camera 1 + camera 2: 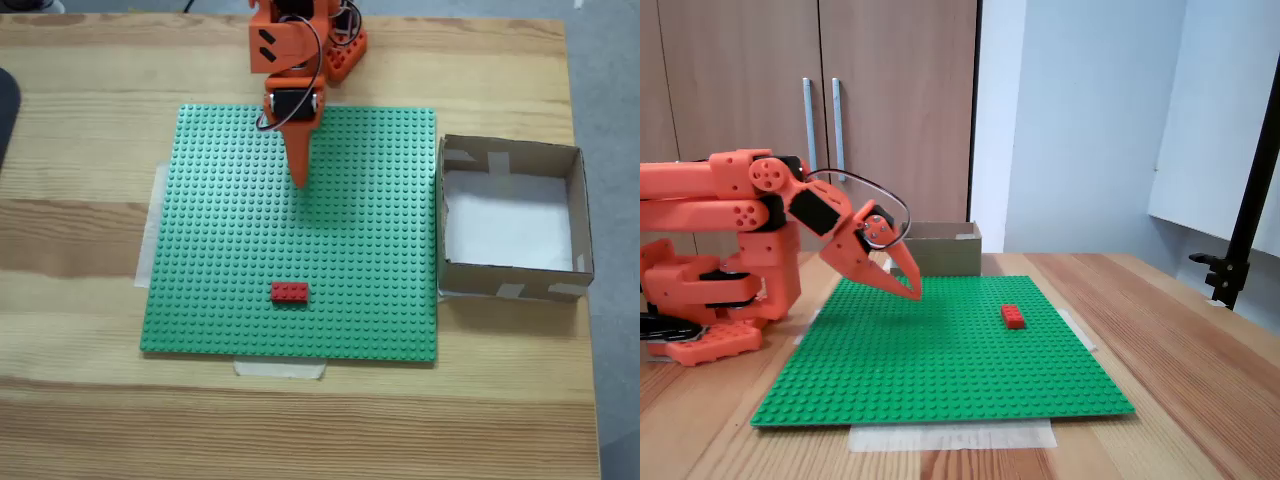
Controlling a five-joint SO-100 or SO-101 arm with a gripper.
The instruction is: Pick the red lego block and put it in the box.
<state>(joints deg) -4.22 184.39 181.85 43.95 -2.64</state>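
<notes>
The red lego block [290,292] lies flat on the green baseplate [380,230], near its front edge and a little left of centre; from the side it shows as a small red lego block [1013,316] right of the arm. My orange gripper [299,180] hangs above the plate's rear half, pointing down, well short of the block. From the side the gripper [913,292] has its fingers together, shut, with nothing in it. The box [512,160] stands open to the right of the plate, its white bottom bare; in the side view the box [945,248] sits behind the plate.
The arm's base [710,300] stands at the back of the wooden table [80,160]. Pale tape [280,368] holds the plate's edges down. A black stand [1240,250] rises at the table's right edge in the side view.
</notes>
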